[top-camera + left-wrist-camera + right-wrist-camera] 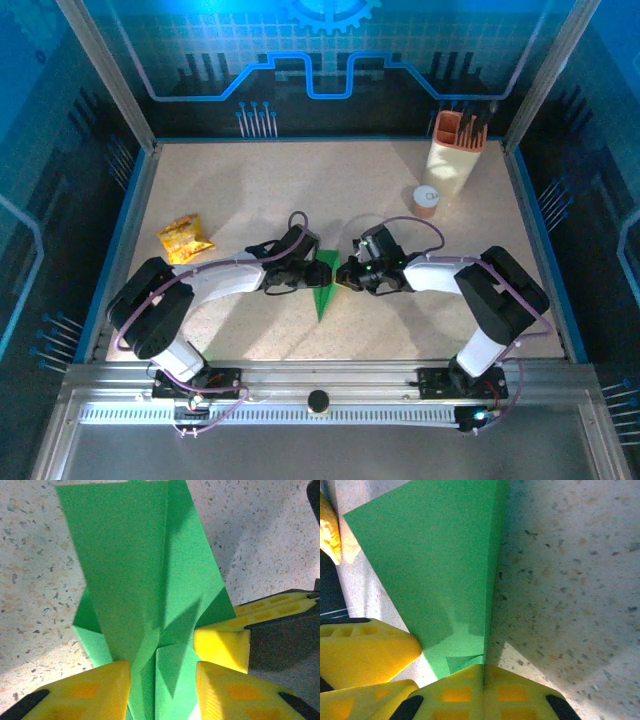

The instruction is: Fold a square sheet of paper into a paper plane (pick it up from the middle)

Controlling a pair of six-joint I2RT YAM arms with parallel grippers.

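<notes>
The square sheet of paper (322, 282) is bright green and folded into a slim pointed dart, the paper plane, lying mid-table with its tip toward the near edge. My right gripper (349, 273) meets it from the right. In the right wrist view its jaws (484, 677) are pressed together on the paper's raised fold (440, 570). My left gripper (304, 272) comes in from the left. Its yellow fingers (85, 692) stand apart on either side of the paper's folded layers (145, 570), not pinching them, so it is open (162, 690). The right gripper's fingers (222, 645) touch the paper beside it.
A crinkled yellow-orange snack packet (184, 238) lies at the left. A cream holder with dark sticks (455, 150) and a small round cap (427, 199) stand at the back right. Blue walls and metal posts ring the speckled table (250, 190).
</notes>
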